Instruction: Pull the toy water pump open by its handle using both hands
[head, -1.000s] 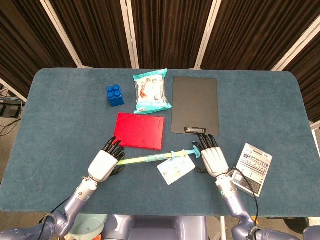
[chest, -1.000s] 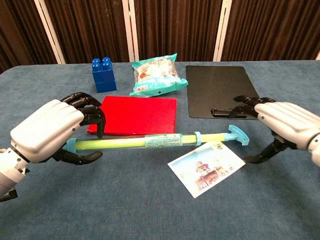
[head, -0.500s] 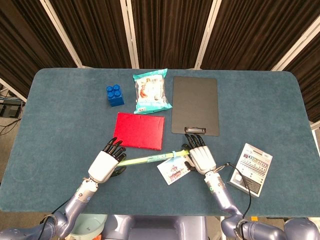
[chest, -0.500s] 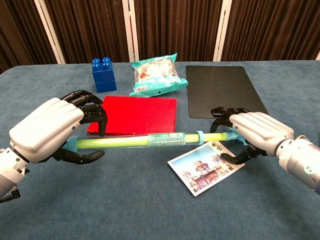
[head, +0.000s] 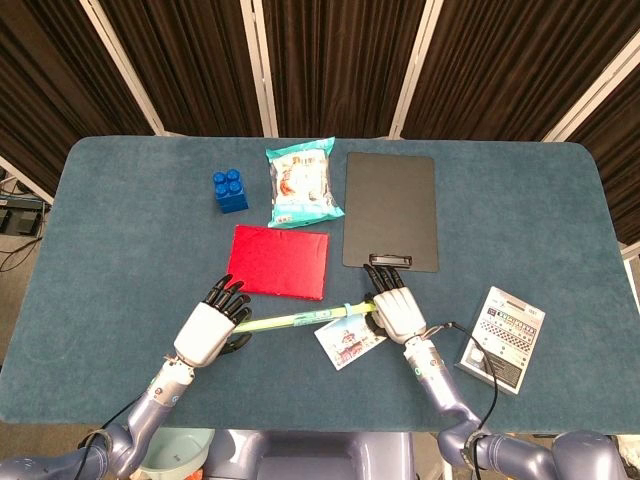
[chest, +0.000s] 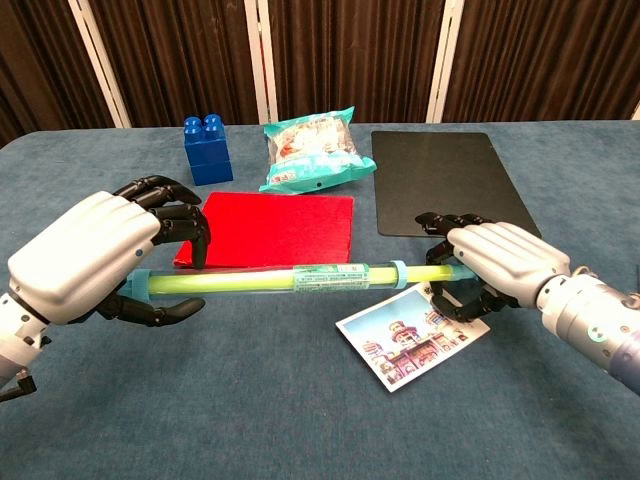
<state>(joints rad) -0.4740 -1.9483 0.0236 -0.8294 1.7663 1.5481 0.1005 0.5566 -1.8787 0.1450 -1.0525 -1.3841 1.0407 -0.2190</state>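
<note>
While the left hand (chest: 85, 255) grips the barrel end of the pump (chest: 300, 279), held just above the table (chest: 250, 400), and the right hand (chest: 495, 260) wraps the handle, the grasping step looks finished, so next comes pulling apart.

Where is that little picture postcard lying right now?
The postcard lies flat on the blue table, just in front of the toy pump and beside the right robot hand.
</note>
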